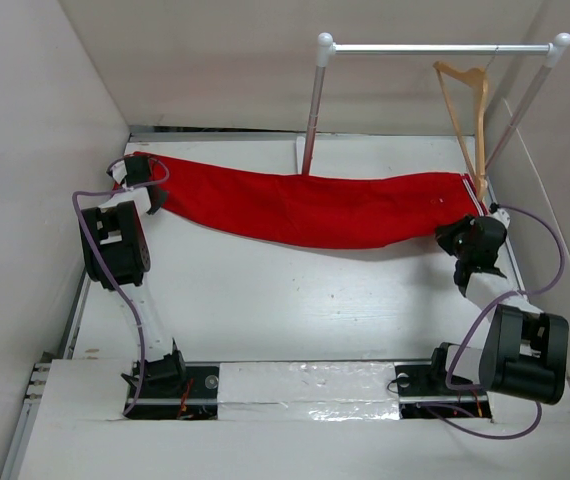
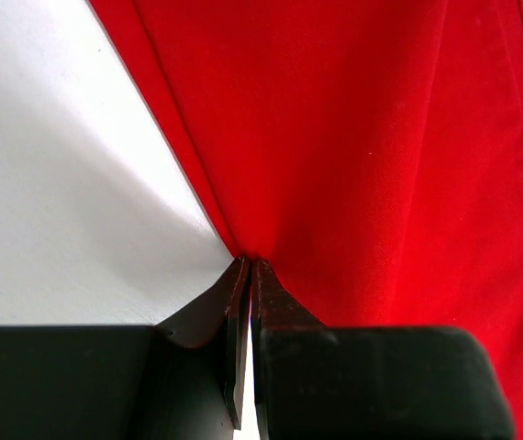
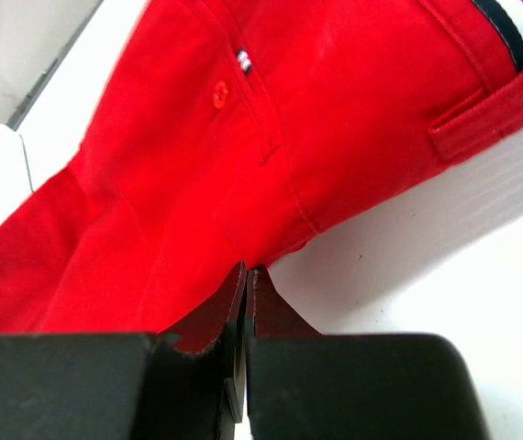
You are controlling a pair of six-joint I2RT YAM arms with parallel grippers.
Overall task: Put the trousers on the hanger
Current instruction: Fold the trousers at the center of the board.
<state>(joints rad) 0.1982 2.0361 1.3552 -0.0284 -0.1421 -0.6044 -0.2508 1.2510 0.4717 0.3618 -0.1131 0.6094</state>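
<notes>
The red trousers [image 1: 315, 208] stretch across the far part of the table, sagging in the middle, leg ends at the left and striped waistband at the right. My left gripper [image 1: 143, 185] is shut on the leg end's edge [image 2: 248, 259]. My right gripper [image 1: 462, 240] is shut on the fabric below the waistband [image 3: 250, 266]. The trousers fill the left wrist view [image 2: 362, 137] and the right wrist view [image 3: 243, 137], where a back pocket button and a belt loop show. The wooden hanger [image 1: 465, 110] hangs by its hook from the rail at the far right, above the waistband end.
A white-and-silver clothes rail [image 1: 435, 47] stands at the back, its left post [image 1: 315, 110] rising behind the trousers' middle and its right post [image 1: 525, 100] by the right wall. Walls close in left, right and back. The arm bases sit at the near edge.
</notes>
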